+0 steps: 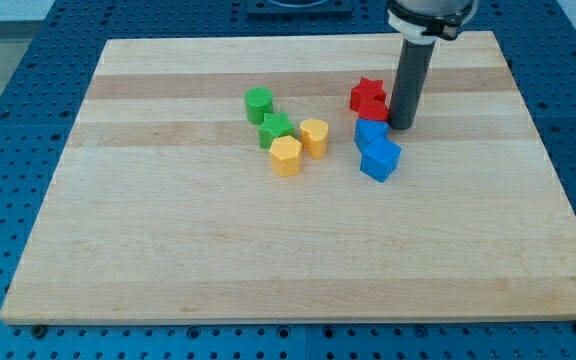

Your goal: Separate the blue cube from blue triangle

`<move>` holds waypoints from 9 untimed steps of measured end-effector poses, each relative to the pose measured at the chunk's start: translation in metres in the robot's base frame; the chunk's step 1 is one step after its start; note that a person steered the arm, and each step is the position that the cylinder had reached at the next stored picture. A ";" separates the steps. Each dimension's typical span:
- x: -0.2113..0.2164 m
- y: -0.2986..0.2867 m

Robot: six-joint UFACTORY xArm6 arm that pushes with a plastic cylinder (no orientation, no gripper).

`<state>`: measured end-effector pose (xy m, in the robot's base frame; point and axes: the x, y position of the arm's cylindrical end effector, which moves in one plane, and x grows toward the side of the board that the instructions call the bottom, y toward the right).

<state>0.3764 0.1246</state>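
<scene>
The tool's tip [402, 125], a bare rod gripping nothing, stood just right of the blue triangle [370, 132]; the touching blue cube [381, 159] lay just below.

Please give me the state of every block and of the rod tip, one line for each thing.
my tip: on the board, just at the view's right of the red blocks, beside the blue triangle.
blue cube: touching the blue triangle, not yet separated.
blue triangle: between red blocks and blue cube.
red blocks: two, touching.
green blocks: two, close together.
yellow blocks: two, side by side.
</scene>
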 end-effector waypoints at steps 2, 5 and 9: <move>0.003 -0.001; 0.045 -0.001; 0.079 0.003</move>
<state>0.4549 0.1279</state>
